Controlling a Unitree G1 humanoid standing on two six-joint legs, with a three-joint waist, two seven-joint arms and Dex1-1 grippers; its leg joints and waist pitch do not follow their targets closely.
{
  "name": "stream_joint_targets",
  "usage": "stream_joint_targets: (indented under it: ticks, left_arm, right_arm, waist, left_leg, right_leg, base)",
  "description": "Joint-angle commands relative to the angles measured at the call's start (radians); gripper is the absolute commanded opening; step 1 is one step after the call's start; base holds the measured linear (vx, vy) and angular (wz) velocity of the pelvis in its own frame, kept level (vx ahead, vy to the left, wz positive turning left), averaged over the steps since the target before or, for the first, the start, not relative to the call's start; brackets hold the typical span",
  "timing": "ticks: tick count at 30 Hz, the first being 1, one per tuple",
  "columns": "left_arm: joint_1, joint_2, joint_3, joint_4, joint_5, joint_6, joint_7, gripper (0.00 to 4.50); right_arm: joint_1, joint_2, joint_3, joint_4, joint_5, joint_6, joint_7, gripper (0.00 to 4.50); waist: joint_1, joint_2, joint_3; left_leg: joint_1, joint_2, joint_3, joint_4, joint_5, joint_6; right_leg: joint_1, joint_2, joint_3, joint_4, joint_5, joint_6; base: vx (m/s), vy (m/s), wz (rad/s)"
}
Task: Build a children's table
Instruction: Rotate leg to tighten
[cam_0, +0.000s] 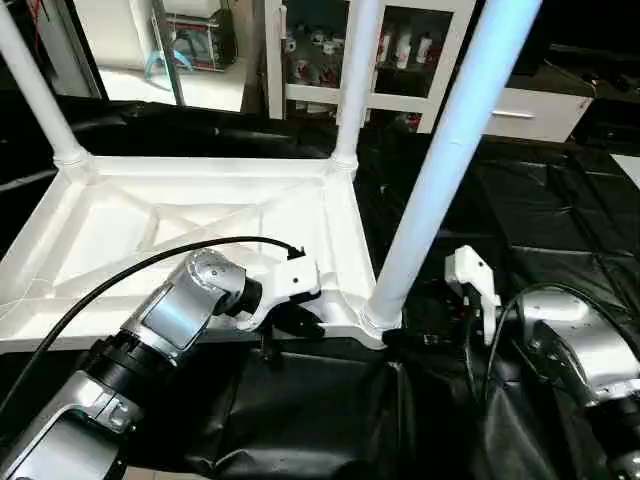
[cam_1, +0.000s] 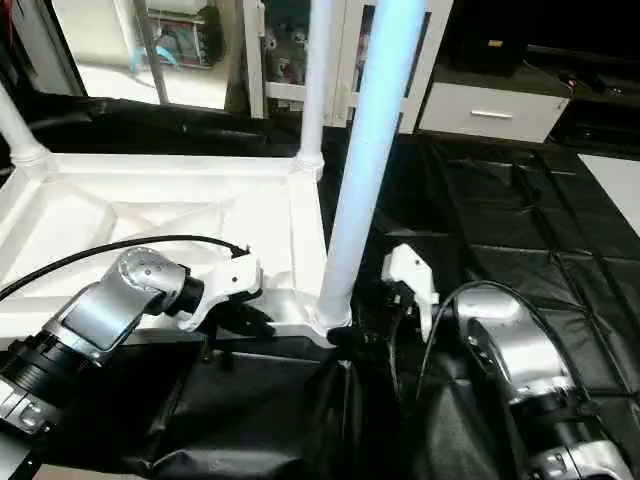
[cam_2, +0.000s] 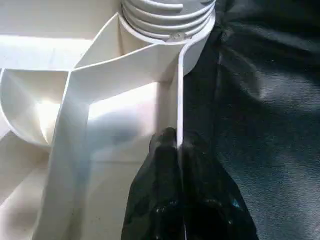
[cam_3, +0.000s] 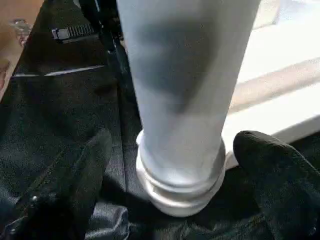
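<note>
Table top lies upside down on the black sheet, ribs up. Three legs visible standing in corner sockets; the near leg rises at the corner closest to the robot.

Left pincer pinched shut on the top's thin edge wall just beside that socket, forearm reaching in low from the near left.

Right pincer wide, fingers either side of the leg's base, not touching.

Judgement: hollow plastic, light, stiff, smooth and likely slippery. Grip the leg low, near the collar.
</note>
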Motion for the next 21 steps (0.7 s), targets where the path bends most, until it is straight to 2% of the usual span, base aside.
stream_joint_targets:
  ticks: [1, 6, 7, 10, 13, 14, 15, 17, 21]
  left_arm:
    - [0.017, -0.011, -0.040, -0.012, 0.004, 0.017, -0.034, 0.00]
    - [0.018, -0.008, -0.048, -0.025, 0.002, 0.030, -0.030, 0.00]
    - [0.018, -0.008, -0.048, -0.025, 0.002, 0.030, -0.030, 0.00]
    - [0.019, -0.007, -0.048, -0.027, 0.003, 0.034, -0.031, 0.00]
    - [0.022, -0.006, -0.048, -0.028, 0.005, 0.037, -0.031, 0.00]
    - [0.022, -0.006, -0.048, -0.028, 0.005, 0.037, -0.031, 0.00]
    - [0.024, -0.005, -0.048, -0.027, 0.005, 0.037, -0.030, 0.00]
    - [0.024, -0.004, -0.049, -0.026, 0.006, 0.038, -0.030, 0.00]
    - [0.023, -0.001, -0.052, -0.026, 0.009, 0.044, -0.032, 0.00]
  right_arm:
    - [-0.016, 0.006, 0.011, 0.029, -0.016, -0.021, 0.012, 4.07]
    - [-0.028, 0.001, 0.029, 0.048, -0.023, -0.029, 0.045, 3.70]
    - [-0.028, 0.001, 0.030, 0.048, -0.023, -0.029, 0.046, 3.70]
    - [-0.033, -0.005, 0.040, 0.059, -0.030, -0.038, 0.066, 3.31]
    - [-0.043, -0.004, 0.039, 0.074, -0.031, -0.044, 0.079, 3.29]
    - [-0.043, -0.004, 0.039, 0.074, -0.031, -0.044, 0.079, 3.01]
    - [-0.044, -0.003, 0.040, 0.074, -0.030, -0.044, 0.086, 2.92]
    - [-0.045, -0.004, 0.043, 0.075, -0.030, -0.046, 0.092, 2.88]
    - [-0.039, -0.010, 0.056, 0.078, -0.037, -0.053, 0.113, 2.50]
  waist:
    - [-0.001, -0.003, -0.059]
    - [0.001, -0.011, -0.061]
    - [0.002, -0.009, -0.061]
    - [0.002, -0.010, -0.061]
    - [0.001, -0.012, -0.061]
    - [0.002, -0.011, -0.061]
    - [0.002, -0.015, -0.061]
    - [0.003, -0.013, -0.061]
    - [0.004, -0.015, -0.061]
  left_leg:
    - [0.019, 0.064, -0.024, -0.072, -0.104, 0.070]
    - [0.018, 0.063, -0.024, -0.070, -0.086, 0.078]
    - [0.018, 0.063, -0.024, -0.070, -0.085, 0.079]
    - [0.017, 0.063, -0.024, -0.069, -0.086, 0.081]
    - [0.017, 0.063, -0.024, -0.068, -0.078, 0.083]
    - [0.017, 0.063, -0.023, -0.067, -0.080, 0.084]
    - [0.017, 0.063, -0.023, -0.067, -0.081, 0.084]
    - [0.019, 0.063, -0.024, -0.068, -0.082, 0.082]
    - [0.019, 0.064, -0.024, -0.068, -0.088, 0.079]
  right_leg:
    - [0.043, -0.068, 0.041, -0.056, -0.071, -0.286]
    - [0.046, -0.067, 0.041, -0.051, -0.041, -0.289]
    - [0.047, -0.067, 0.040, -0.051, -0.046, -0.289]
    - [0.047, -0.068, 0.041, -0.051, -0.049, -0.288]
    - [0.046, -0.065, 0.040, -0.049, -0.044, -0.291]
    - [0.046, -0.066, 0.040, -0.050, -0.047, -0.291]
    - [0.046, -0.066, 0.040, -0.051, -0.050, -0.290]
    - [0.045, -0.067, 0.040, -0.051, -0.055, -0.288]
    - [0.045, -0.066, 0.040, -0.050, -0.057, -0.287]
  base:
    - [0.000, 0.000, 0.00]
    - [0.000, 0.000, 0.00]
    - [0.000, 0.000, 0.00]
    - [0.000, 0.000, 0.00]
    - [0.000, 0.000, 0.00]
    - [0.000, 0.000, 0.00]
    - [0.000, 0.000, 0.00]
    - [0.000, 0.000, 0.00]
    - [0.000, 0.000, 0.00]
